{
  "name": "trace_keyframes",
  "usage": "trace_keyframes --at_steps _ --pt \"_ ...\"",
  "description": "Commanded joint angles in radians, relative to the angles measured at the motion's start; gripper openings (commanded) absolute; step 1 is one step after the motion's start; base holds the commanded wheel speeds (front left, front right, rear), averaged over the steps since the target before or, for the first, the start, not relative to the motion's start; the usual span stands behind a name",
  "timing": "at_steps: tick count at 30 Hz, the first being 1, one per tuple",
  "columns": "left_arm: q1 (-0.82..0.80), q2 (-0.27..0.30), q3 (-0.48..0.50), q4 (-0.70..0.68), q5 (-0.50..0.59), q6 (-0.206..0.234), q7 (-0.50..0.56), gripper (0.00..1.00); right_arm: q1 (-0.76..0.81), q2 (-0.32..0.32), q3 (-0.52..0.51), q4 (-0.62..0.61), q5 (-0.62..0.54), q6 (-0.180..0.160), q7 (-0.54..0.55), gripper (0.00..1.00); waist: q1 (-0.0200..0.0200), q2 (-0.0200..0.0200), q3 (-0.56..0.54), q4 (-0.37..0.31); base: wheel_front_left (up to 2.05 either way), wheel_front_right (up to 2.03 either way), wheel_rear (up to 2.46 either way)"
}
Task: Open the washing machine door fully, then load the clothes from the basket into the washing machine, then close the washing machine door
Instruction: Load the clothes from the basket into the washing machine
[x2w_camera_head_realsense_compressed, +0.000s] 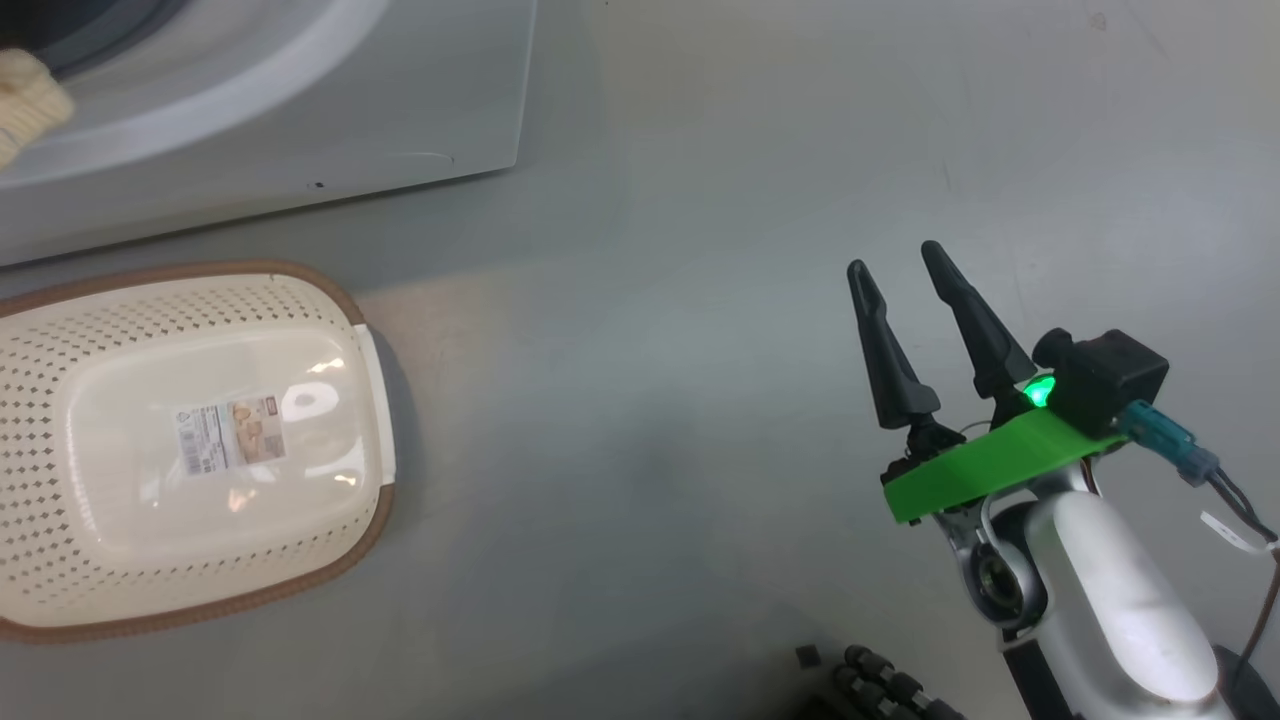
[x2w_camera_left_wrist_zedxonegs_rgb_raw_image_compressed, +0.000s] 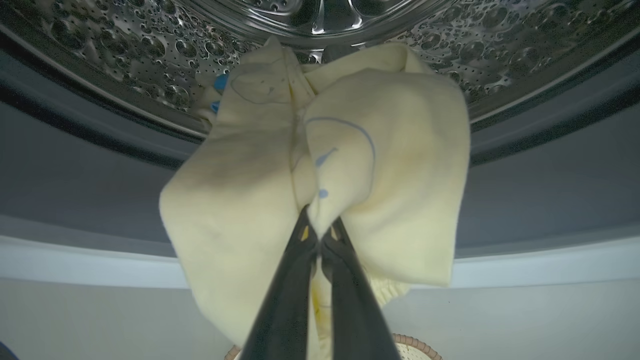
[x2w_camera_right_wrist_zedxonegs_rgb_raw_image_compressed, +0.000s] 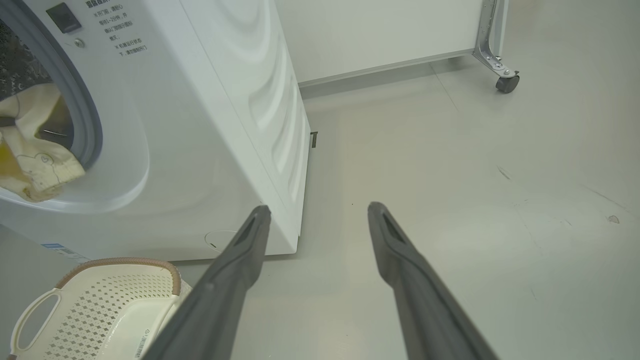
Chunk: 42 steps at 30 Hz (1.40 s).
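Clearly the loading was nearly done: the basket (x2w_camera_head_realsense_compressed: 300, 290) lay bare on the floor (x2w_camera_head_realsense_compressed: 700, 300) in front of the washing machine (x2w_camera_right_wrist_zedxonegs_rgb_raw_image_compressed: 210, 125), and the left gripper (x2w_camera_left_wrist_zedxonegs_rgb_raw_image_compressed: 320, 227) was pinched tight on a fold of the clothes (x2w_camera_left_wrist_zedxonegs_rgb_raw_image_compressed: 390, 165) right at the porthole. The cream-yellow fabric lay draped over the grey gasket (x2w_camera_left_wrist_zedxonegs_rgb_raw_image_compressed: 75, 165), its long axis running in and out across the lip. The far end pointed into the steel drum (x2w_camera_left_wrist_zedxonegs_rgb_raw_image_compressed: 150, 45), and the near hem hung down outside over the white front. To my eye the pinch needed carrying deep past the gasket and low into the drum before any release, so the dangling tail would be dragged in after it and not get trapped by the door. The right gripper (x2w_camera_head_realsense_compressed: 895, 258) hovered with its fingers spread and empty above the floor, well clear to the machine's side.
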Motion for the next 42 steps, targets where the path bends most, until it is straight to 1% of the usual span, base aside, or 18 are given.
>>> trace_keyframes --at_steps 1,3,5,8,11,14,20,27,34,38,41,42 --pt "-0.013 0.084 0.06 -0.074 -0.001 0.024 0.027 0.0 -0.012 -0.008 0.021 -0.022 0.01 0.002 -0.012 1.0 -0.0001 0.0 0.005 -0.009 0.0 0.0 0.0" --pt "-0.016 0.11 0.073 -0.132 0.006 0.047 0.041 0.0 -0.015 -0.008 0.026 -0.021 0.016 0.002 -0.013 1.0 -0.0001 0.0 0.011 -0.02 0.0 0.0 0.0" --pt "-0.025 0.128 0.083 -0.169 0.008 0.061 0.055 0.0 -0.02 -0.008 0.032 -0.021 0.023 0.002 -0.015 1.0 -0.0001 0.0 0.021 -0.032 0.0 0.0 0.0" --pt "-0.039 0.143 0.091 -0.184 0.011 0.069 0.067 0.0 -0.026 -0.008 0.038 -0.022 0.029 0.002 -0.017 1.0 -0.0001 0.0 0.034 -0.047 0.0 0.0 0.0" --pt "-0.074 0.164 0.1 -0.175 0.02 0.064 0.062 0.0 -0.034 -0.008 0.049 -0.022 0.039 0.002 -0.019 1.0 -0.0001 0.0 0.057 -0.075 0.0 0.0 0.0" --pt "-0.113 0.183 0.104 -0.142 0.036 0.05 0.037 0.0 -0.039 -0.008 0.056 -0.024 0.05 0.002 -0.021 1.0 -0.0001 0.0 0.086 -0.102 0.0 0.0 0.0" --pt "-0.211 0.202 0.118 -0.033 0.064 0.014 -0.055 0.0 -0.047 -0.008 0.07 -0.038 0.07 0.002 -0.022 1.0 -0.0001 0.0 0.143 -0.151 0.0 0.0 0.0" --pt "-0.341 0.226 0.095 0.071 0.153 -0.044 -0.24 0.0 -0.051 -0.008 0.079 -0.068 0.082 0.002 -0.023 1.0 -0.0001 0.0 0.2 -0.193 0.0 0.0 0.0" --pt "-0.484 0.226 0.074 0.141 0.217 -0.089 -0.401 0.0 -0.054 -0.008 0.079 -0.087 0.093 0.002 -0.023 1.0 -0.0001 0.0 0.246 -0.215 0.0 0.0 0.0" --pt "-0.544 0.209 0.066 0.18 0.225 -0.103 -0.437 0.0 -0.051 -0.008 0.079 -0.09 0.093 0.002 -0.023 1.0 -0.0001 0.0 0.259 -0.215 0.0 0.0 0.0" --pt "-0.57 0.189 0.063 0.224 0.213 -0.105 -0.421 0.0 -0.049 -0.008 0.077 -0.089 0.092 0.002 -0.023 1.0 -0.0001 0.0 0.26 -0.212 0.0 0.0 0.0" --pt "-0.574 0.184 0.059 0.237 0.212 -0.105 -0.411 0.06 -0.049 -0.008 0.075 -0.088 0.091 0.002 -0.023 1.0 -0.0001 0.0 0.259 -0.21 0.0 0.0 0.0"
